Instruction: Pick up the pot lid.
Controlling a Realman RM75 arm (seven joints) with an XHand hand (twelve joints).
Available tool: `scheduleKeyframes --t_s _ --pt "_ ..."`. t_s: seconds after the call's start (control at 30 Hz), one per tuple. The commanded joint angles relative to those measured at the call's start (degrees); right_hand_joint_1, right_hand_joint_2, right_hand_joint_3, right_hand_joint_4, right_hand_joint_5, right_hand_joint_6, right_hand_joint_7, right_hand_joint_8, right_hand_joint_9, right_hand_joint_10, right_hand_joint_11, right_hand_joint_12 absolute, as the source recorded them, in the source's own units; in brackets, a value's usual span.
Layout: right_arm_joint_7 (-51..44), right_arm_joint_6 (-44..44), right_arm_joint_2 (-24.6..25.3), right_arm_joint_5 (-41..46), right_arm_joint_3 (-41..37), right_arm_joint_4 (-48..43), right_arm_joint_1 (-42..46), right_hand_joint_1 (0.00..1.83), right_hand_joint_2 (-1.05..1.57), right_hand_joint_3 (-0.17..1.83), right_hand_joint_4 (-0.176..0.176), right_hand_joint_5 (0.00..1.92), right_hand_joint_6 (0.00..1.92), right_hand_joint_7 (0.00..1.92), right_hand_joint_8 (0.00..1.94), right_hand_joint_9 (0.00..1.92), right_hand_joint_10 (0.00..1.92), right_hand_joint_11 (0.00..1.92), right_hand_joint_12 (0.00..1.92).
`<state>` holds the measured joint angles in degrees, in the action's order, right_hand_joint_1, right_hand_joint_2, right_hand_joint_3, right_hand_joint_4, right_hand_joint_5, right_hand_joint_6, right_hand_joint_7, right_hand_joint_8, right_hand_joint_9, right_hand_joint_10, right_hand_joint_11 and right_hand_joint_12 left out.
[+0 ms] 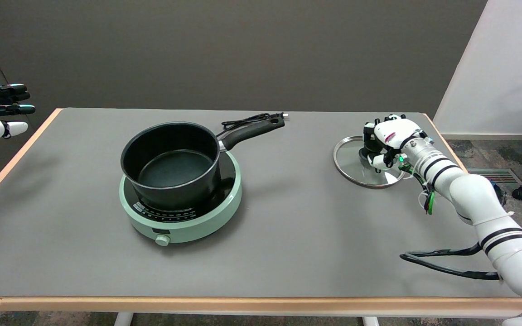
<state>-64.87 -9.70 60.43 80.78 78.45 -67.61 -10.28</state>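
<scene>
A glass pot lid [361, 166] with a metal rim is seen lying flat on the right side of the grey tabletop [288, 235], well apart from the pot. Its black knob [369, 146] is enclosed by the right robot hand [388, 140], whose fingers are curled around it from the far and near sides, so the knob is gripped. The lid's rim appears to rest on the tabletop, though a slight lift cannot be ruled out. The white arm [478, 203] is extended from the lower right edge of the view, with a black cable [442, 267] looped on the tabletop beneath it.

Left of centre, a black pot [170, 163] with a long handle [252, 131] is set on a pale green hotplate [181, 213]; the handle is pointed toward the far right, and a coiled black cord [243, 120] is lying just behind it.
</scene>
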Motion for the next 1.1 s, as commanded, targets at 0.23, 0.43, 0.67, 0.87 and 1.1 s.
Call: scheduleKeyframes --t_s 0.23,0.43,0.67,0.87,1.1 --pt "0.0 -0.6 -0.6 0.1 0.2 1.5 -0.9 0.85 1.16 0.28 0.176 0.65 1.51 0.84 0.77 0.82 1.26 0.15 1.92" --pt "0.0 -0.6 -1.2 0.8 0.6 1.8 -1.0 0.85 1.16 0.27 0.176 0.65 1.51 0.84 0.76 0.82 1.26 0.15 1.92" --pt "0.0 -0.8 -1.7 1.2 0.6 1.7 -1.2 0.85 1.16 0.26 0.176 0.66 1.48 0.86 0.74 0.83 1.21 0.16 1.92" --pt "0.0 -0.8 -1.7 1.2 0.6 1.4 -1.2 1.17 1.17 0.12 -0.027 0.66 1.46 0.89 1.22 0.79 1.42 0.22 1.92" --pt "0.0 -0.8 -1.7 1.3 0.6 1.1 -1.0 1.33 0.99 0.46 0.176 0.56 1.28 0.78 1.43 0.71 1.77 0.28 1.92"
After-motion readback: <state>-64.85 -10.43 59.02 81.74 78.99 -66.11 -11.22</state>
